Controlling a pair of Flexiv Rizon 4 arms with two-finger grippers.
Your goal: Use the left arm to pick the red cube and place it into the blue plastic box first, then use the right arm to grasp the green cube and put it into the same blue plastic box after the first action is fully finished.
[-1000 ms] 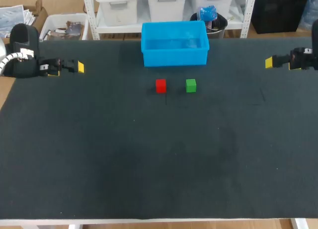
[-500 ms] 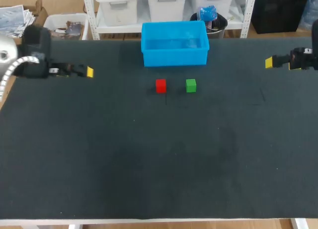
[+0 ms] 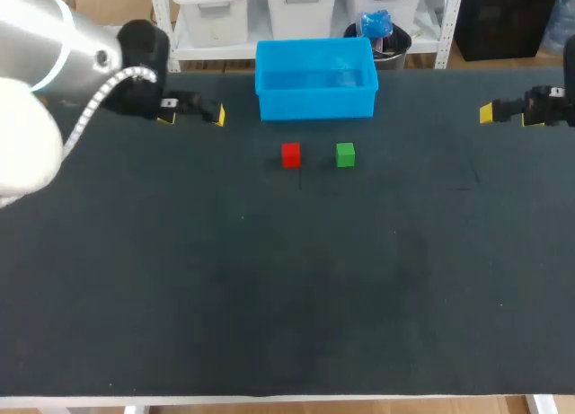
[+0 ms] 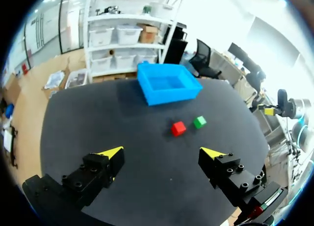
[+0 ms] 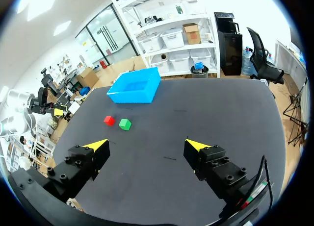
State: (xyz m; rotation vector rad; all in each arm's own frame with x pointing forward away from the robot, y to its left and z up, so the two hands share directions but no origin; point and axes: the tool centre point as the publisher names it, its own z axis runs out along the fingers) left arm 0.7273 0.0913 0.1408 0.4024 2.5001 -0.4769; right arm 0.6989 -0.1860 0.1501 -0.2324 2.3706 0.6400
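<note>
With the right arm mostly cut off in the head view, left end effector (image 4: 164, 152) and right end effector (image 5: 147, 145) gape empty, red cube (image 3: 290, 154) beside green cube (image 3: 345, 154) on the worktop (image 3: 269, 288), near the blue plastic box (image 3: 315, 102).

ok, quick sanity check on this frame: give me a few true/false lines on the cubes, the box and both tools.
1. The red cube lies on the table, outside the blue box. True.
2. The left tool is shut on the red cube. False: it is open and empty, and the cube lies on the table ahead of it.
3. The green cube is inside the blue box. False: it lies on the table beside the red cube, apart from it.
4. The right tool is open and holds nothing. True.
</note>
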